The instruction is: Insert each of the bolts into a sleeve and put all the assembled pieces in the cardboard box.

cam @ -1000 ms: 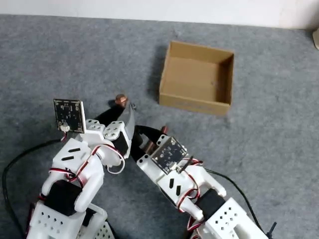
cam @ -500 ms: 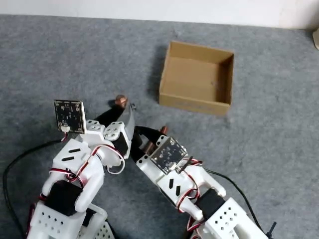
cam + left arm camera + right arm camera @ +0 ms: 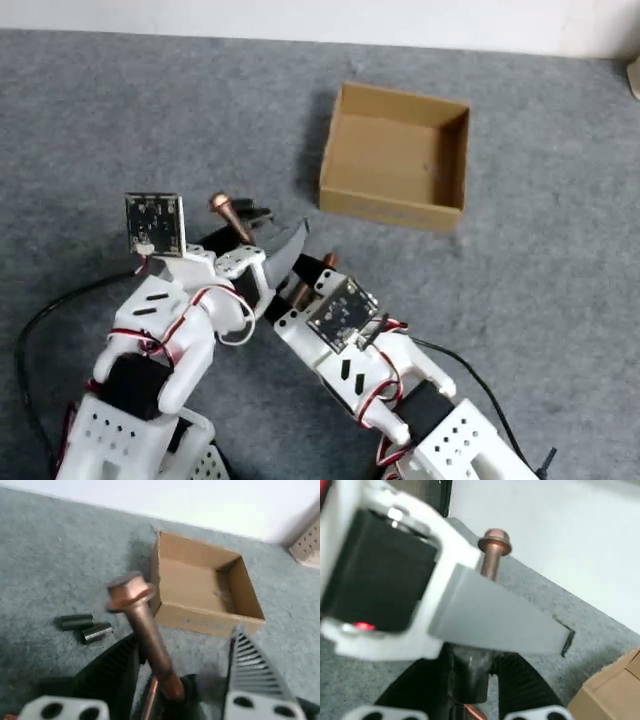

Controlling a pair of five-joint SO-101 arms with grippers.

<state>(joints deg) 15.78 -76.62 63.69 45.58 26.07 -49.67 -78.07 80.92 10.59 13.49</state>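
A copper bolt with a hex head stands tilted, its lower end in a black sleeve. My right gripper is shut on that sleeve, held up beside the left arm. My left gripper is open around the bolt, with the black finger close to the shaft and the grey finger well apart. In the right wrist view the bolt rises behind that grey finger. The cardboard box sits beyond both arms with nothing visible inside.
Two loose black sleeves lie on the grey carpet beside the left gripper, also seen near the bolt. A copper piece shows at the right gripper; I cannot tell what it is. Open carpet surrounds the box.
The left gripper has opened off the bolt and the left arm has shifted slightly right. The bolt's head has swung left and now tilts. The right arm has barely moved.
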